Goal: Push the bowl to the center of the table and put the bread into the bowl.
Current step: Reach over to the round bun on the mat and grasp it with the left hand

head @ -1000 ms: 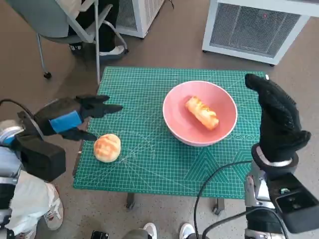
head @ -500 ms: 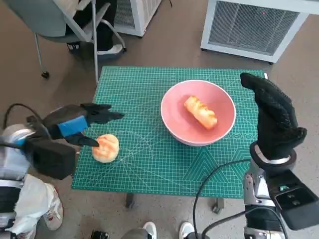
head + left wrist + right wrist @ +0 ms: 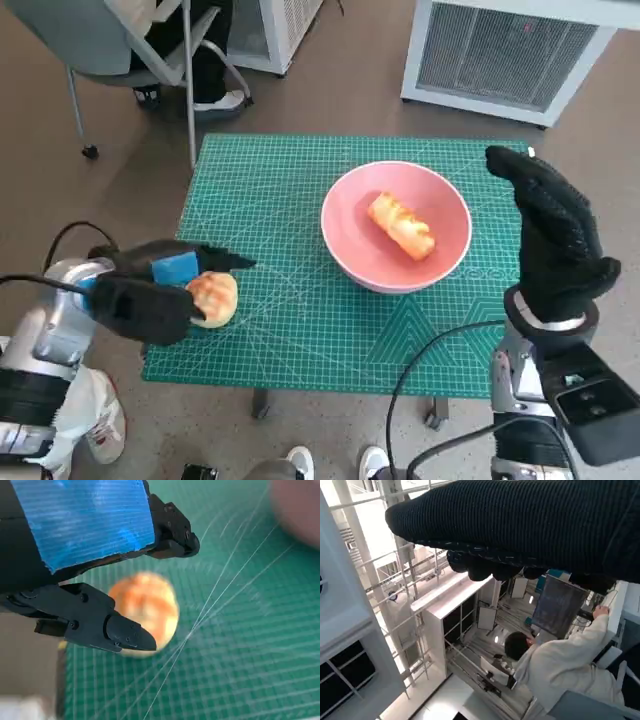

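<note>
The pink bowl [image 3: 396,226] sits mid-table holding a long bread piece [image 3: 402,225]. Left of the bowl, the left hand [image 3: 170,272] straddles a round bun [image 3: 212,297], fingers spread. Right of the bowl, the right hand [image 3: 553,235] stands raised, empty, fingers together.

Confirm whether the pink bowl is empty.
No: a long bread roll already lies inside the pink bowl, seen in the head view.

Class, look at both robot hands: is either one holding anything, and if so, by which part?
Nothing is held. The left hand hovers over the round bun with fingers apart, not gripping it. The right hand is raised beside the bowl, holding nothing.
</note>
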Robot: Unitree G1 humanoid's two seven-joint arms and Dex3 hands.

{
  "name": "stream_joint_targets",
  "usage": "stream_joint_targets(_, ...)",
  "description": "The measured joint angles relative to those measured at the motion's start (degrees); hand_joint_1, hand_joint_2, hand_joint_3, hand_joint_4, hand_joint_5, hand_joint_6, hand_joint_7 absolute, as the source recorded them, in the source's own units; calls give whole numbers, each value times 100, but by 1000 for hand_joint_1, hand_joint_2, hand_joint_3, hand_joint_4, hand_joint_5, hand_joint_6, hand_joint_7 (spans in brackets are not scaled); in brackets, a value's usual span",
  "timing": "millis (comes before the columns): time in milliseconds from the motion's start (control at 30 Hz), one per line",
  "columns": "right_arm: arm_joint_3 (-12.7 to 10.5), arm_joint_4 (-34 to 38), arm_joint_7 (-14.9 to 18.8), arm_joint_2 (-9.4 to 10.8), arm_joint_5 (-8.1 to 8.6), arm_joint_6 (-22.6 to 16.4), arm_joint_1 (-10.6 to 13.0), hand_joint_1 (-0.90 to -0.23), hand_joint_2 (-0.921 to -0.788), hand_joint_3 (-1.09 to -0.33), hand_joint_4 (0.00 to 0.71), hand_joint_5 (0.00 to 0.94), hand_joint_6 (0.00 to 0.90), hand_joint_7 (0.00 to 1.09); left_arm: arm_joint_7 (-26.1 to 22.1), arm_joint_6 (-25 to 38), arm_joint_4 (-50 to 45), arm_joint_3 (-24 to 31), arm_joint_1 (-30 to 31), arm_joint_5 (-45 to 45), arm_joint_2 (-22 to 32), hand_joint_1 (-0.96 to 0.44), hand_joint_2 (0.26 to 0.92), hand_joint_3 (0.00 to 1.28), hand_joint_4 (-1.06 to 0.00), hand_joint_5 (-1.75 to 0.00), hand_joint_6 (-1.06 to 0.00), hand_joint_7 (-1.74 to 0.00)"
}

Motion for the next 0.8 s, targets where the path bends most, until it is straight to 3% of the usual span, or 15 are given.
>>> stream_joint_targets(167,-24,-26,-2,-1,-9,30,25,-408,-921,-533,448,1,165,665,-139,324,21,-251,-88,277,-66,-47,893,8,-178,-3,-355,-13)
stream_joint_targets(267,-32,-39,-3,1,-23,43,32,-408,-921,-533,448,0,165,664,-149,469,46,-357,-201,425,-132,-7,910,21,-231,-29,-406,-36)
stream_joint_targets(333,-33,-45,-3,3,-41,49,33,-408,-921,-534,448,0,165,664,-72,510,55,-409,-233,527,-170,22,915,65,-363,-54,-474,-58)
stream_joint_targets(400,-36,-49,-4,3,-59,58,35,-408,-921,-535,448,0,165,664,101,475,80,-439,-232,643,-203,62,919,131,-579,-134,-606,-118)
stream_joint_targets(467,-38,-49,-5,3,-63,61,36,-408,-921,-535,448,0,165,664,320,342,135,-442,-225,681,-209,79,920,160,-678,-177,-669,-150)
stream_joint_targets(567,-40,-49,-5,4,-67,62,38,-407,-921,-536,447,0,165,664,618,114,224,-413,-198,694,-206,28,920,199,-583,-947,-514,-963)
stream_joint_targets(667,-40,-49,-5,4,-69,62,42,-409,-921,-538,447,0,164,665,831,-123,299,-357,-165,653,-201,11,921,211,-548,-1198,-469,-1232)
stream_joint_targets(800,-39,-49,-5,6,-70,63,42,-412,-921,-539,447,0,163,667,879,-330,304,-246,-142,529,-200,5,921,206,-545,-1281,-464,-1317)
